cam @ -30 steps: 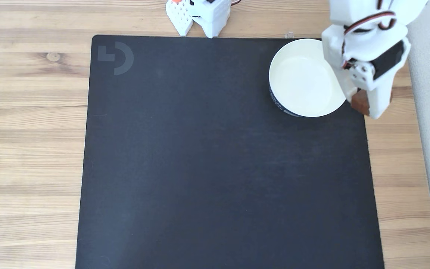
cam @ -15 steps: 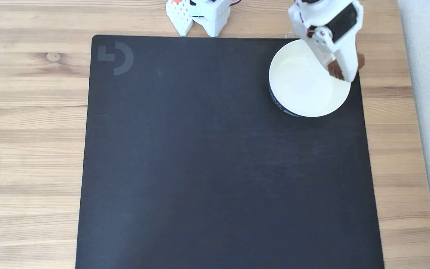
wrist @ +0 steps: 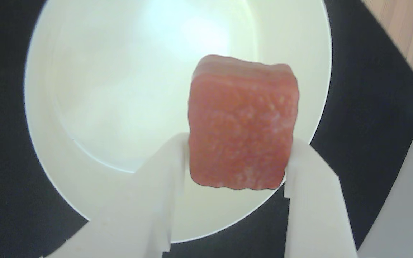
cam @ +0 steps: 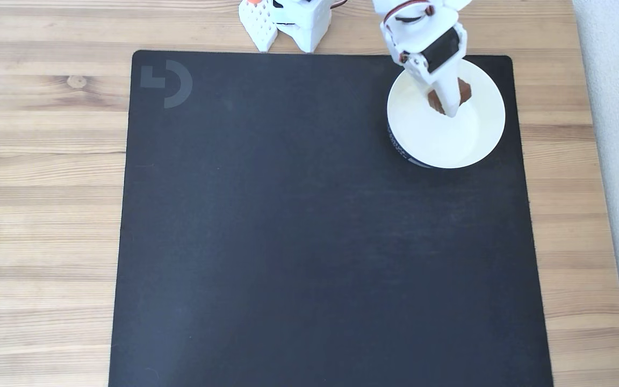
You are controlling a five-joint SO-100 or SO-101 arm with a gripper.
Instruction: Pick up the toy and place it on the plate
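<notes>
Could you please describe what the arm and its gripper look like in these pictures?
The arm is plain white printed plastic with blocky segments. A black servo block sits near the wrist, and red and dark cables loop above it. The gripper has two flat, smooth white fingers with angular, stepped edges and no markings visible.

Plate point(cam: 427, 145) bare below gripper point(cam: 450, 102); mat point(cam: 309, 242) apparently unobstructed.

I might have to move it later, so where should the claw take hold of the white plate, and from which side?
Grip the plate by its raised rim, coming down from above at the near edge, one finger inside, one outside. It lies flat, too wide to span.
</notes>
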